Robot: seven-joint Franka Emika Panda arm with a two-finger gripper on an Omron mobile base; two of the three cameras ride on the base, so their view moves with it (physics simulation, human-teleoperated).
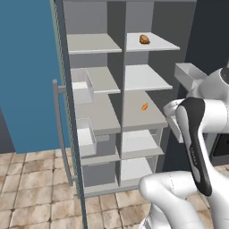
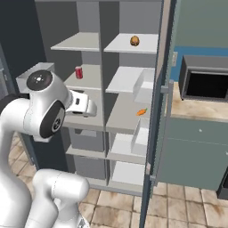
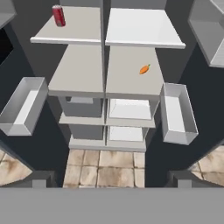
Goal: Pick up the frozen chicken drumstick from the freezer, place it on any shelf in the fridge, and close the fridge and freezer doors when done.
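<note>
Looking along end effector (image 3: 112,186): fingertips apart, nothing between them. Frozen chicken drumstick (image 1: 144,39) sits on top shelf (image 1: 156,44) of right column, well above and ahead of end effector. I judge I must raise wrist first. Both doors open.

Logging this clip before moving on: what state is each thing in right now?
Chicken drumstick: resting on top shelf, untouched.
Carrot: lying on a lower shelf.
Red can: upright.
Left door: open.
Right door: open.
Microwave: shut.
</note>
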